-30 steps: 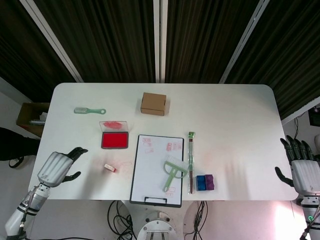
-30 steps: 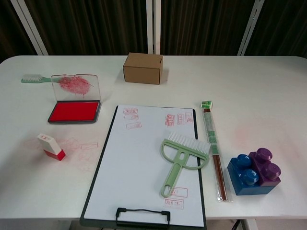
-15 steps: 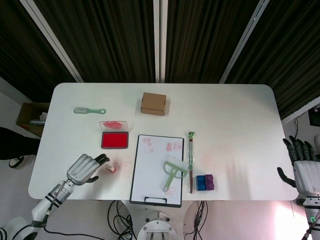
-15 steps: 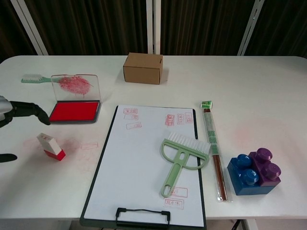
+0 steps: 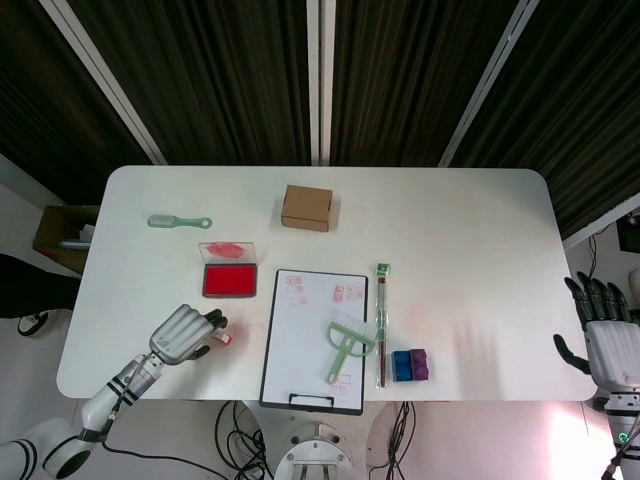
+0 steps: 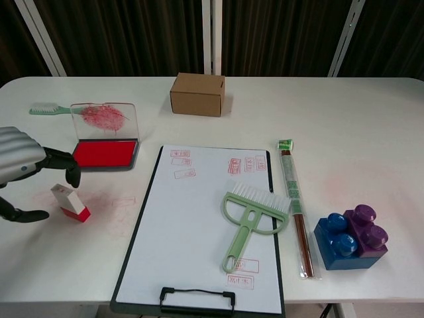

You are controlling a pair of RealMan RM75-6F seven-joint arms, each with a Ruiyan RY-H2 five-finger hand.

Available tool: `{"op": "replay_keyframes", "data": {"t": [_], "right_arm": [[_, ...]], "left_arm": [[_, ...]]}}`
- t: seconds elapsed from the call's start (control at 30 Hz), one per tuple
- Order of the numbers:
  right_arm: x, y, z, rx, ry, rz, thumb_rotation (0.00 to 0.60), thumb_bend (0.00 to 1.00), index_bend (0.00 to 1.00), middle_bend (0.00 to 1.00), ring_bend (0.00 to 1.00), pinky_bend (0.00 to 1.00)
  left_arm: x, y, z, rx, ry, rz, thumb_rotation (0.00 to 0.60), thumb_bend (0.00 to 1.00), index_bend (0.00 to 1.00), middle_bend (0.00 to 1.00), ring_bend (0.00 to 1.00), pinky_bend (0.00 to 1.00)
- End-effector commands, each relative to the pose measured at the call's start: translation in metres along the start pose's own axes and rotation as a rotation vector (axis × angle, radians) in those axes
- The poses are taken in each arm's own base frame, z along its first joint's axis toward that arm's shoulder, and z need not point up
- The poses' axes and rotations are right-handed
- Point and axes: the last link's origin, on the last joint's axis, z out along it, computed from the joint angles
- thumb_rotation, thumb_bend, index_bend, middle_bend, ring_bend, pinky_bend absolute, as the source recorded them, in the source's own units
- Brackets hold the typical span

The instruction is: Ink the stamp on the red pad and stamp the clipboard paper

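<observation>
Now the left hand (image 6: 23, 165) hovers open, holding nothing, over the stamp (image 6: 70, 203) (lying tilted near the bench's left front edge); right hand (image 5: 608, 340) open, well apart.

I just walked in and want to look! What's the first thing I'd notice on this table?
Probably the silver left hand at the table's left edge, its dark fingers spread around the little red-and-white stamp without gripping it yet. Just behind sits the bright red ink pad with its smeared lid up. In the middle, a green brush lies on the clipboard paper.
</observation>
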Motion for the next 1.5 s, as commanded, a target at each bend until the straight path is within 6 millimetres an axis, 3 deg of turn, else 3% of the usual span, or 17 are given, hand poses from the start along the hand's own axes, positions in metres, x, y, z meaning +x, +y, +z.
{"op": "replay_keyframes", "data": {"t": [0.03, 0.27, 0.87, 1.5], "right_arm": [[0.0, 0.0, 0.0, 0.0, -0.001, -0.001, 0.6, 0.23, 0.0, 0.0, 0.0, 0.0], [-0.002, 0.0, 0.001, -0.004, -0.01, -0.002, 0.6, 0.23, 0.0, 0.0, 0.0, 0.0], [-0.008, 0.006, 0.006, -0.038, -0.032, -0.011, 0.6, 0.23, 0.0, 0.0, 0.0, 0.0], [-0.007, 0.003, 0.006, -0.029, -0.031, -0.015, 0.6, 0.24, 0.0, 0.0, 0.0, 0.0]], "left_arm": [[-0.001, 0.0, 0.002, 0.0, -0.004, -0.008, 0.6, 0.23, 0.42, 0.42, 0.93, 0.94], [-0.002, 0.002, 0.007, -0.003, -0.006, -0.036, 0.6, 0.28, 0.45, 0.45, 0.93, 0.94], [-0.005, 0.003, 0.01, -0.002, -0.015, -0.057, 0.6, 0.29, 0.51, 0.51, 0.93, 0.95], [-0.005, -0.003, 0.017, 0.021, -0.012, -0.141, 0.6, 0.4, 0.61, 0.6, 0.98, 0.99]]}}
